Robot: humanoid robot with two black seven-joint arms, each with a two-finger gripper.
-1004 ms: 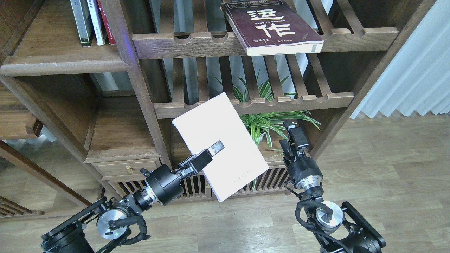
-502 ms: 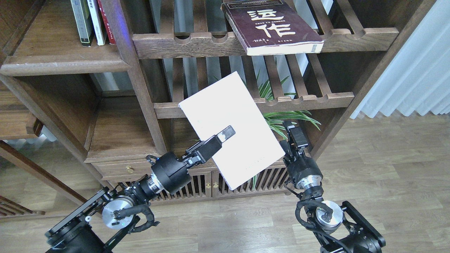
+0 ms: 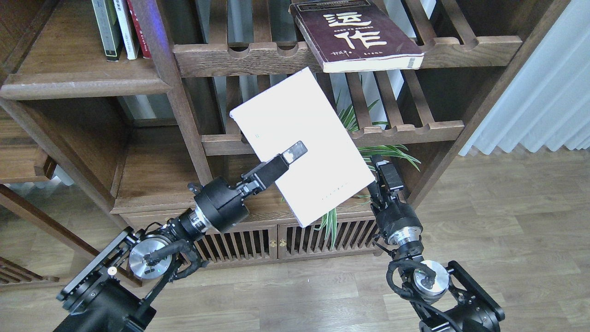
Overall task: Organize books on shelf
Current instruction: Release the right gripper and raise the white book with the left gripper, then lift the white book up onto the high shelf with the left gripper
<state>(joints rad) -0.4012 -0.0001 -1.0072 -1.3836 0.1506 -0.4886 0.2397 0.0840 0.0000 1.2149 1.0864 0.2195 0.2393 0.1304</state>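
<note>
White book (image 3: 299,133) rose again, pinched in the left gripper (image 3: 295,152), nearing the shelf (image 3: 78,78); right gripper (image 3: 385,173) idled, grip unreadable.

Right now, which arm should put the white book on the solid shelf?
Left. Its gripper already clamps the white book, and the solid shelf lies on that side. The right gripper holds nothing, low beside the plant.

Solid wooden shelf (image 3: 69,69), upper left: three books (image 3: 120,27) upright at its back. Slatted rack (image 3: 258,57), top: maroon book (image 3: 357,37) flat, overhanging front rail.
</note>
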